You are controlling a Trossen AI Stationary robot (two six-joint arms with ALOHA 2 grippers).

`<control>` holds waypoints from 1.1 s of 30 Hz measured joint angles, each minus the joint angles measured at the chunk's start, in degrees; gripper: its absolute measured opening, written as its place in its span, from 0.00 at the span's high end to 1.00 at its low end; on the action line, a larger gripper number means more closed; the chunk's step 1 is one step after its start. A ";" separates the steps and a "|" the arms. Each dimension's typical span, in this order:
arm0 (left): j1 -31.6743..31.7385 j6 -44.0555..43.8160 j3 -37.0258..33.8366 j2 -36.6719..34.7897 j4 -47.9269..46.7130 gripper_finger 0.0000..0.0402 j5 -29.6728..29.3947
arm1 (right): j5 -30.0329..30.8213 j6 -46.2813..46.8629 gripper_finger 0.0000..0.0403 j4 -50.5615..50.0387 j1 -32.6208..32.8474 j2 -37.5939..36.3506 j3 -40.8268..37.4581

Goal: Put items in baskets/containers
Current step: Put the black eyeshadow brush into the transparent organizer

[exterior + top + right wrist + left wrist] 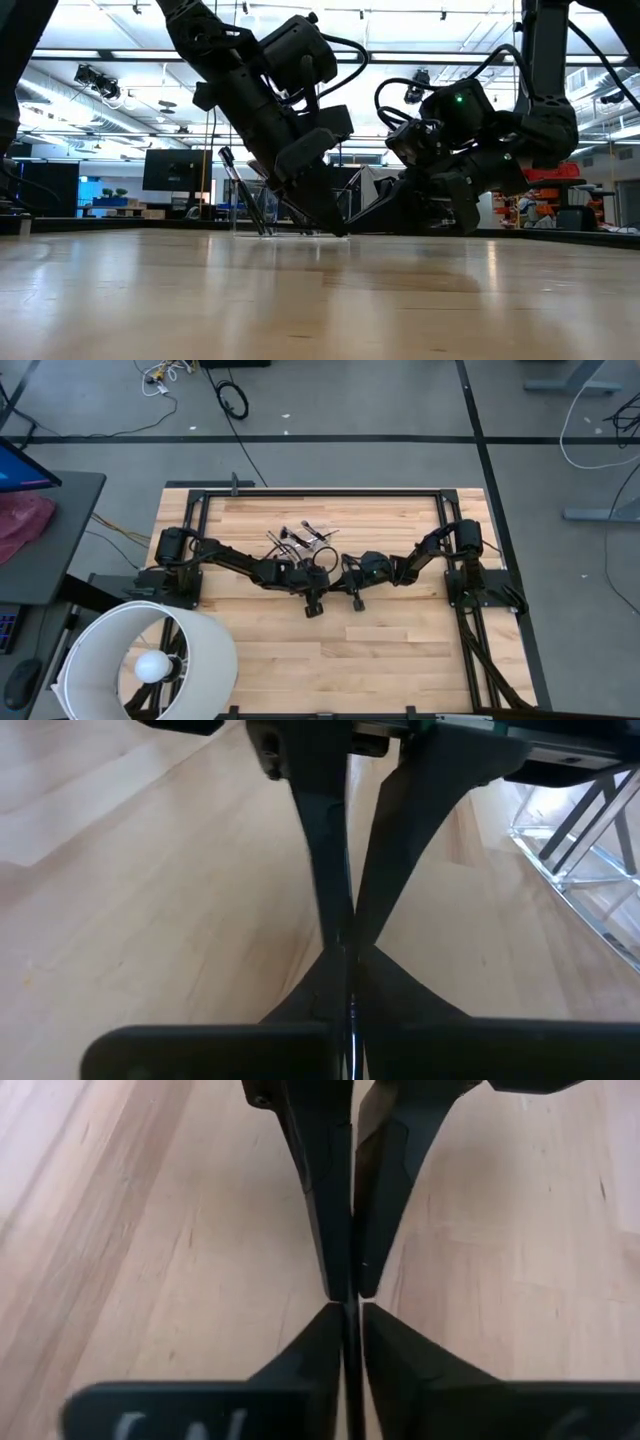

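Observation:
My left gripper (pixel 330 575) and right gripper (pixel 345 573) meet tip to tip at the table's middle, both slanting down to the wood. In the left wrist view a thin dark brush handle (pixel 350 1370) runs between my own fingers. It glints in the right wrist view (pixel 351 1020). Both grippers are shut on this brush. Several more brushes (pixel 292 540) fan out just beyond them, beside the clear cup's rim (pixel 322 557). In the low view those brushes (pixel 238 190) lean upright behind the left gripper (pixel 335 228). My left gripper pinches the brush handle (pixel 349 1320) between its two fingertips. It slants down from the table's left, fingers lying along the handle. The tips stand at the tabletop; which part of the handle they hold is hidden by the fingers. My right gripper pinches the same handle (pixel 349 975) between its two fingertips. It comes slanting low from the table's right, fingers along the handle. Its tips stand right against the left gripper's fingers (pixel 322 840); the fingers hide whether the brush lies on the wood.
A big white lampshade (pixel 150 660) with a bulb stands at the near left corner. A black frame (pixel 320 490) rims the table. A dark side desk (pixel 50 540) with a pink cloth lies beyond the left edge. Bare wood (pixel 380 660) spreads over the near half.

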 joint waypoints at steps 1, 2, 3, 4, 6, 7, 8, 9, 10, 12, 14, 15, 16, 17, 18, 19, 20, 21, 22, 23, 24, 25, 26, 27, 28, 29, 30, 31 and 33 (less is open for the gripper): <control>0.05 0.16 0.00 0.00 0.03 0.91 0.00 | 0.00 0.02 0.98 0.00 0.00 0.00 0.00; 0.05 0.19 0.00 0.00 0.02 0.93 -0.02 | 0.06 0.02 0.97 -0.02 0.00 0.00 -0.01; 0.05 0.17 0.00 0.00 0.03 0.95 -0.12 | 0.05 0.04 0.97 -0.04 0.00 0.00 0.00; 0.05 0.17 0.00 0.00 0.03 0.96 -0.15 | 0.02 0.06 0.97 -0.04 0.00 0.00 -0.01; 0.05 0.24 0.00 0.00 0.05 0.96 -0.15 | 0.02 0.55 0.96 0.32 0.00 0.03 -0.02; 0.05 0.26 0.00 -0.01 0.05 0.96 -0.15 | 0.02 0.98 0.95 0.82 0.00 0.09 -0.07; 0.05 0.24 0.00 -0.04 0.05 0.96 -0.15 | 0.02 1.34 0.94 1.16 0.00 0.11 -0.09; 0.03 0.22 0.00 -0.09 0.05 0.95 -0.15 | 0.00 1.69 0.93 1.45 0.00 0.11 -0.11; 0.03 0.22 0.00 -0.11 0.05 0.94 -0.15 | 0.00 2.07 0.92 1.61 0.00 0.11 -0.11; -0.06 0.15 0.00 -0.11 0.13 0.92 -0.11 | 0.12 2.15 0.90 1.89 0.00 -0.03 -0.11; -0.23 -0.80 0.00 -0.11 0.03 0.93 -0.06 | 1.71 2.17 0.88 3.76 0.13 -0.49 0.08; -0.24 -0.99 0.00 -0.11 0.08 0.94 -0.15 | 2.27 2.16 0.87 3.75 0.13 -0.96 0.08; -0.28 -1.17 0.00 -0.11 -0.03 0.95 -0.20 | 2.92 2.14 0.85 3.34 0.14 -1.51 -0.01; -0.29 -1.25 0.00 -0.11 -0.41 0.96 -0.26 | 3.18 1.99 0.84 3.34 0.17 -2.12 -0.02; -0.30 -1.56 0.00 -0.11 -0.92 0.97 -0.89 | 3.62 1.86 0.83 3.18 0.17 -3.27 -0.07; -0.31 -2.25 0.00 -0.11 -1.52 0.97 -2.09 | 4.29 1.77 0.82 3.30 0.17 -4.87 -0.08; -0.28 -2.65 0.00 -0.11 -2.05 0.97 -3.65 | 5.07 1.90 0.80 3.72 0.18 -6.50 -0.06; -0.27 -2.98 0.00 -0.21 -2.72 0.96 -5.27 | 5.66 2.29 0.79 3.97 0.20 -8.14 -0.03; -0.27 -3.59 0.00 -0.59 -3.90 0.96 -6.77 | 6.05 3.54 0.78 3.71 0.20 -9.85 -0.02; -0.27 -4.26 0.00 -1.09 -4.66 0.95 -8.30 | 6.12 5.34 0.77 2.56 0.20 -11.57 -0.05; -0.30 -4.66 0.08 -1.99 -4.97 0.95 -9.62 | 5.88 7.31 0.77 1.88 0.14 -13.14 -0.12; -0.31 -4.90 0.09 -3.30 -6.52 0.94 -11.20 | 5.05 9.13 0.76 0.78 0.13 -14.95 -0.13; -0.51 -4.83 0.09 -4.56 -7.19 0.94 -12.86 | 4.13 10.94 0.76 0.02 0.14 -16.55 -0.13; -0.75 -4.87 0.17 -6.00 -7.97 0.95 -14.69 | 2.79 12.63 0.76 -1.07 0.14 -18.09 -0.10; -1.03 -4.86 0.05 -7.56 -9.80 0.95 -16.89 | 1.88 14.09 0.76 -2.91 0.24 -19.94 -0.09; -1.34 -4.85 -0.02 -9.01 -10.45 0.96 -19.41 | 1.70 15.07 0.77 -3.56 0.46 -21.17 -0.04; -1.66 -4.27 -0.02 -10.99 -10.85 0.96 -21.74 | 1.74 15.72 0.77 -5.65 0.59 -22.63 -0.04; -1.96 -3.81 -0.02 -12.78 -11.06 0.96 -24.13 | 1.69 15.59 0.78 -7.81 0.74 -24.18 -0.42; -2.72 -2.46 0.11 -16.64 -11.11 0.96 -28.38 | 1.96 13.88 0.79 -10.95 1.24 -26.57 -0.36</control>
